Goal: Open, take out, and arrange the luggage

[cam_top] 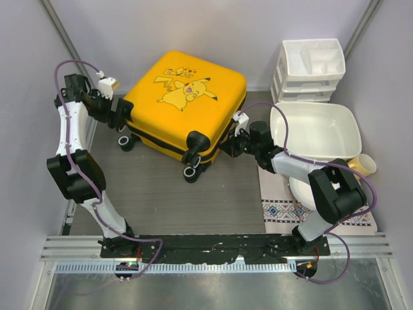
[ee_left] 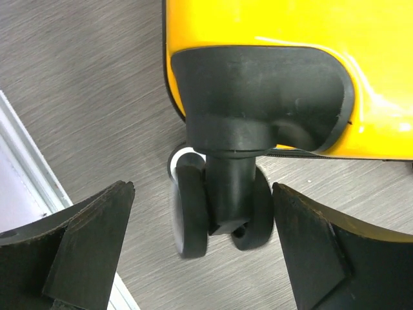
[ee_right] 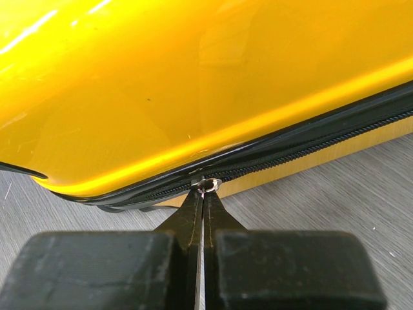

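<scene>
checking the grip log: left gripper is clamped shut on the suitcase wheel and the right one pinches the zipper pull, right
Not quite. The left gripper is open, its fingers standing either side of the wheel, as the left wrist view shows. The right gripper does pinch the zipper pull.

Walls (cam_top: 193, 29): plain pale grey-lilac panels on three sides.
Posts (cam_top: 61, 29): slanted metal struts in the far corners.
Table (cam_top: 168, 194): matt grey wood-grain top.
Rail (cam_top: 213, 248): aluminium profiles along the near edge.
Mat (cam_top: 284, 210): patterned woven cloth, at right.
Drawer unit (cam_top: 310, 68): white, in the far right corner.
Light: even, with soft shadows.
</scene>
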Controlling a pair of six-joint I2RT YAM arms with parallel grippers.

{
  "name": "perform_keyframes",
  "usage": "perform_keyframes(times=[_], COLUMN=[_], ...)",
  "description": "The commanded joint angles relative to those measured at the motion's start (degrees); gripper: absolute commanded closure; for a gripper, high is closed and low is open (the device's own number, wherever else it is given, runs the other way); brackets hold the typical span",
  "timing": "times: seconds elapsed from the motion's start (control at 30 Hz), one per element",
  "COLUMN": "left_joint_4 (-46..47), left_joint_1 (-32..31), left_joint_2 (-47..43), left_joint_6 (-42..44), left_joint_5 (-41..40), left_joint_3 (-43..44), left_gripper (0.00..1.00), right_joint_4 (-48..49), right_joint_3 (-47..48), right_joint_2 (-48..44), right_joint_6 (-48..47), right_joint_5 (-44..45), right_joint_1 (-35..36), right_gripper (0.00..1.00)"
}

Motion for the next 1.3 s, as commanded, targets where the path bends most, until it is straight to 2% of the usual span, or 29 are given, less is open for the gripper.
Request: perform_keyframes(times=[0.0, 0.07, 0.23, 0.3, 0.4, 0.43, 0.5, 0.53, 0.6, 0.73, 0.8, 0.9, 0.97, 1.1, 1.27], left_joint_4=[1.1, 2.2, 4.8, 4.7, 3.1, 3.0, 3.9, 4.4, 4.6, 8.3, 10.6, 13.7, 15.2, 18.4, 19.9], left_joint_1=[0.3, 0.3, 0.2, 0.2, 0.2, 0.2, 0.2, 0.3, 0.2, 0.2, 0.2, 0.3, 0.3, 0.3, 0.2], left_joint_2=[0.0, 0.0, -3.1, -3.2, -2.8, -3.2, -4.5, -6.1, -8.4, -16.6, -18.8, -21.7, -23.2, -26.1, -29.5], left_joint_6=[1.0, 0.9, 2.2, 2.3, 1.8, 0.9, -0.1, -0.5, -2.0, -5.9, -10.3, -17.3, -20.4, -29.7, -36.0], left_joint_5=[4.4, 4.2, 3.8, 3.0, 2.5, 2.6, 3.3, 3.7, 4.8, 4.4, 4.5, 4.3, 3.9, 4.3, 4.4], left_joint_3=[-0.9, -2.4, -6.0, -6.1, -5.3, -5.7, -7.3, -9.5, -12.4, -24.2, -29.6, -34.9, -37.0, -41.6, -45.0], left_gripper=[0.1, 0.12, 0.09, 0.16, 0.39, 0.53, 0.7, 0.87, 1.0, 1.0, 1.0, 1.0, 1.0, 1.0, 1.0], right_joint_4=[5.0, 5.2, 5.3, 5.3, 5.5, 5.7, 6.8, 7.4, 9.5, 13.4, 13.8, 12.0, 11.1, 9.8, 9.3], right_joint_3=[0.5, 1.1, 2.0, 2.0, 2.4, 2.7, 3.2, 4.0, 5.1, 12.3, 17.3, 19.5, 17.3, 4.0, -6.5], right_joint_2=[-1.5, -1.0, -0.1, 0.2, 0.9, 1.5, 2.3, 2.8, 5.0, 10.5, 13.8, 14.3, 12.6, 2.7, -4.2], right_joint_6=[-0.9, -0.9, -1.1, -1.1, -1.3, -1.1, -0.8, -0.6, -0.6, -0.3, -0.3, -0.6, -0.7, 0.4, 1.6], right_joint_5=[0.9, 0.9, 0.6, 0.3, 0.6, 0.7, 1.4, 1.8, 2.8, 2.9, 2.5, 1.5, 0.7, -0.8, -0.1], right_joint_1=[0.2, 0.1, 0.2, 0.2, 0.2, 0.2, 0.2, 0.2, 0.2, 0.2, 0.1, -0.2, -0.4, -0.2, 2.7], right_gripper=[0.99, 0.99, 0.99, 0.99, 0.99, 0.99, 0.99, 0.99, 0.99, 0.99, 0.99, 0.99, 0.99, 0.99, 0.99])
